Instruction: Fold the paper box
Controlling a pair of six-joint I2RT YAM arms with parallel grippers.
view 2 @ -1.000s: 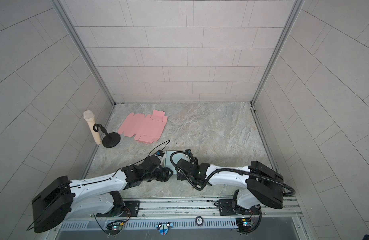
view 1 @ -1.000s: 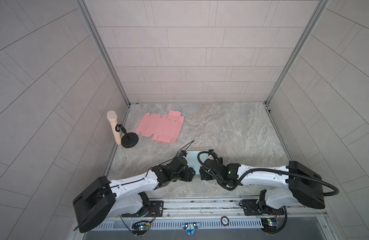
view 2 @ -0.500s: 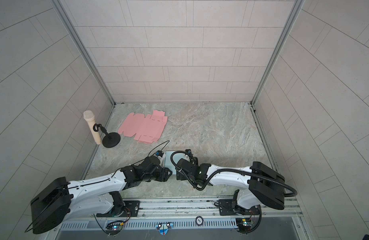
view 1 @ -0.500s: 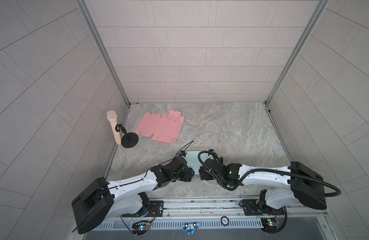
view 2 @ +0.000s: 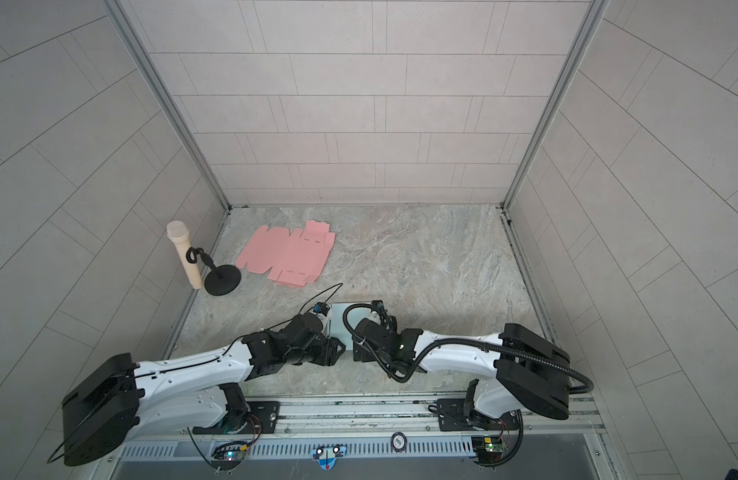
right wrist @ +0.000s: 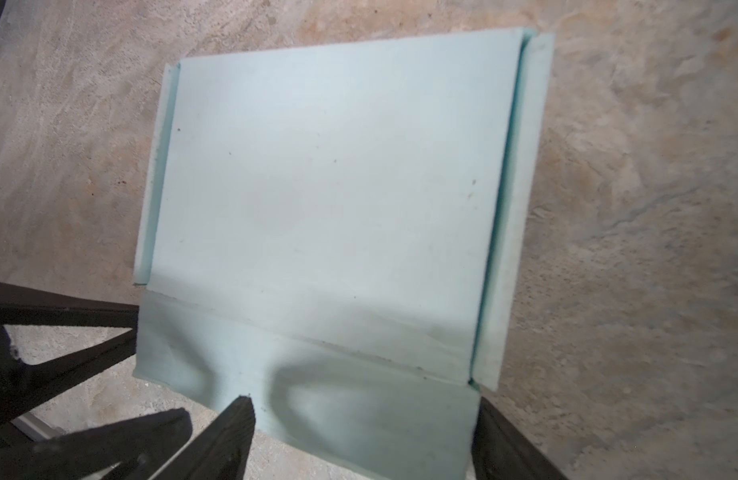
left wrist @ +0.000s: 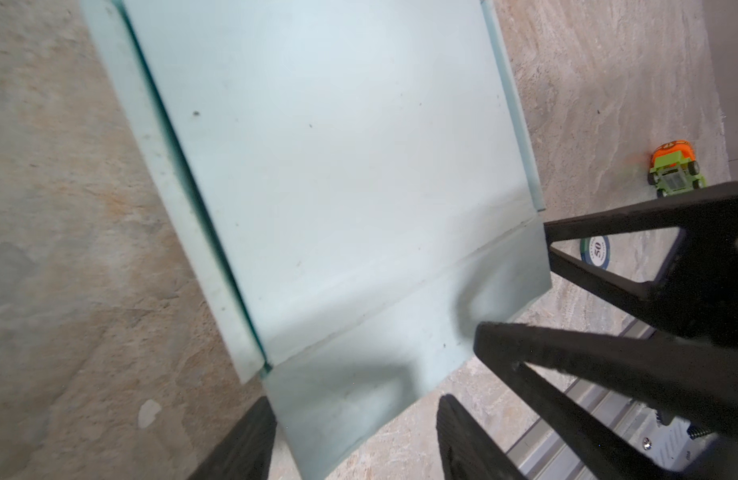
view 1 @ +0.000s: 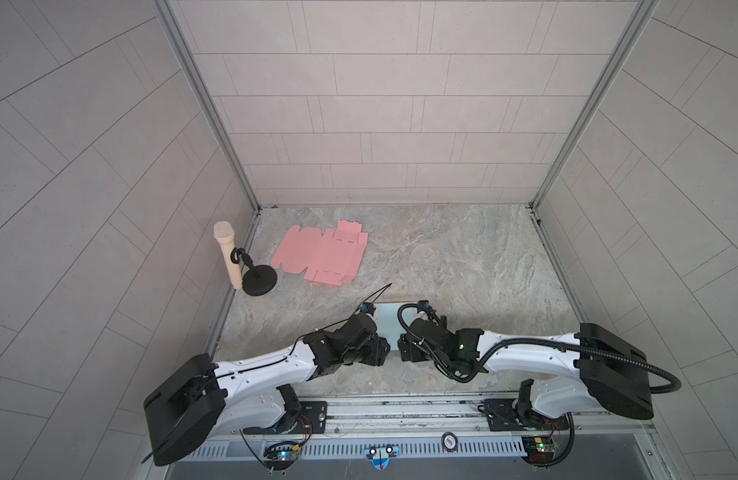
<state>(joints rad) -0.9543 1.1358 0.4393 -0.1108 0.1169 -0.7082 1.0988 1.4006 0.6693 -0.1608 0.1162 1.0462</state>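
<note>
The paper box (view 1: 387, 318) (view 2: 340, 318) is pale blue-green and lies at the front middle of the table, partly folded, with narrow side walls turned up. Its near flap (left wrist: 359, 374) (right wrist: 317, 399) sticks out toward the rail, slightly raised. My left gripper (view 1: 384, 350) (view 2: 337, 351) (left wrist: 355, 401) is open astride the flap; one finger sits at its edge, the other stands clear. My right gripper (view 1: 402, 350) (view 2: 356, 351) (right wrist: 363, 403) faces it, also open around the same flap, one finger (right wrist: 508, 440) at the flap's corner. Neither holds anything.
A flat pink box blank (view 1: 321, 255) (view 2: 286, 255) lies at the back left. Beside it, a beige microphone (view 1: 228, 257) leans on a black round stand (view 1: 258, 281). In the left wrist view, a green-and-orange toy car (left wrist: 674, 170) and a blue chip (left wrist: 595, 251) sit on the table.
Almost nothing: both grippers stay at the box's near flap with their jaws as wide as before.
</note>
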